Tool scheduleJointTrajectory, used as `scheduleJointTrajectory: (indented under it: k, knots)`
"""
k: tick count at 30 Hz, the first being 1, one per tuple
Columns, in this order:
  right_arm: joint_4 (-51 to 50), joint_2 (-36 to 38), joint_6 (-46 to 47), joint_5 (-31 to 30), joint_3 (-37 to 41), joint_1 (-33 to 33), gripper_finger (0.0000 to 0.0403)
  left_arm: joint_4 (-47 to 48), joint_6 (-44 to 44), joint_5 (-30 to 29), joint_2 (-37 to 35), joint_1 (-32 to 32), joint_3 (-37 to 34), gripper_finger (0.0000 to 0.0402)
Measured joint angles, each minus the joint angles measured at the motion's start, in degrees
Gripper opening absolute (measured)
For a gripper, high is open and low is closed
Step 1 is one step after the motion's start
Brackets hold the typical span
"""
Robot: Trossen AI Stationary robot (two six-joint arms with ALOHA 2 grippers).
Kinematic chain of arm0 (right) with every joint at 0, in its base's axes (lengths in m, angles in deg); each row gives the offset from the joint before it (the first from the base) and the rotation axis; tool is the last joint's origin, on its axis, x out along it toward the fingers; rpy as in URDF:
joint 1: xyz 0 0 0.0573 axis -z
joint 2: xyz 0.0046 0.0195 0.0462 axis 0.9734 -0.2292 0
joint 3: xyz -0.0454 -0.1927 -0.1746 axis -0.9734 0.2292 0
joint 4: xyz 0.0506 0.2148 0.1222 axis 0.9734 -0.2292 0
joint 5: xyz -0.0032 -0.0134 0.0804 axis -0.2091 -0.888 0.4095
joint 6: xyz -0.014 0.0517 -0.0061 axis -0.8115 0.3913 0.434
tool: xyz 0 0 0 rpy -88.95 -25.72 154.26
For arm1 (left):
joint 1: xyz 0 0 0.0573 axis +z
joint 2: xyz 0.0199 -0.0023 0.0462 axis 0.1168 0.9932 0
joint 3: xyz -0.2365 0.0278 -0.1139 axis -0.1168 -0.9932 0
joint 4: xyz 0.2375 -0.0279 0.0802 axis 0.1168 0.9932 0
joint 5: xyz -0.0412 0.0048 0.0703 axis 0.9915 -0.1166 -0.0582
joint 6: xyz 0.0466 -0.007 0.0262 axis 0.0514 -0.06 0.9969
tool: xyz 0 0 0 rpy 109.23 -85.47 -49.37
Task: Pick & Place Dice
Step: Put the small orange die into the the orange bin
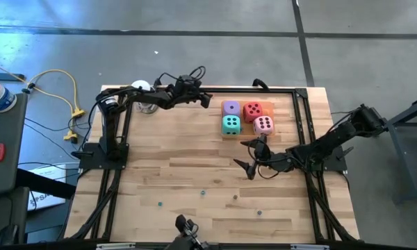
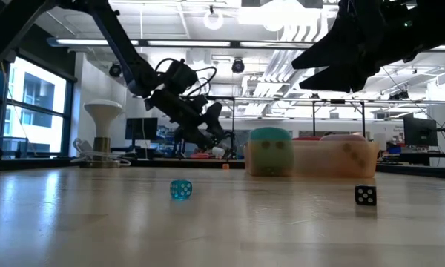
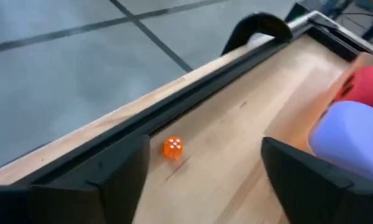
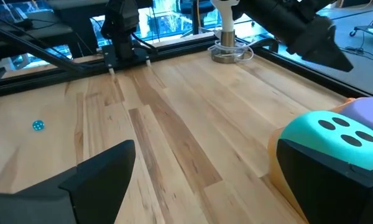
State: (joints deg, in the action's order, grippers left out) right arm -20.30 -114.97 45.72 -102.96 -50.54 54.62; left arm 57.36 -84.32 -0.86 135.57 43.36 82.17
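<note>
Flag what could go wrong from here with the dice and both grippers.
1. The open left gripper hovers beside the soft purple cube die near the table's far rim; a loose approach could shove it against the red cube die.
2. The four big dice sit packed together, so the open right gripper, close to the teal cube die, may snag the pink cube die.
3. A tiny orange die lies ahead of the left gripper and might be knocked away.

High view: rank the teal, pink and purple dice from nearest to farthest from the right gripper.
From the right gripper:
1. Teal die, front left of the cluster.
2. Pink die, front right; nearly level with teal, hard to call.
3. Purple die, back left.
</note>
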Motion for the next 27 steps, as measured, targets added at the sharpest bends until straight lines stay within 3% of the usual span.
scheduleJointTrajectory:
  k: [7, 16, 20, 27]
  knots:
    - [0.03, 0.00, 0.05, 0.00, 0.00, 0.00, 0.0382, 1.32, 4.10, -3.95, 0.52, -1.80, 0.90, 0.0330]
    - [0.28, 0.00, -0.45, -0.33, 0.00, 0.17, 0.0382, 23.58, 2.77, -3.03, 6.40, -1.85, 15.35, 0.0330]
    - [0.34, 0.00, -0.47, -0.38, -0.02, 0.15, 0.0382, 24.92, 2.77, -2.20, 9.07, -2.09, 19.21, 0.0330]
    - [-0.08, 0.00, -0.49, -0.43, -0.02, 0.15, 0.0382, 24.70, 2.70, -2.83, 9.84, -1.54, 19.61, 0.0330]
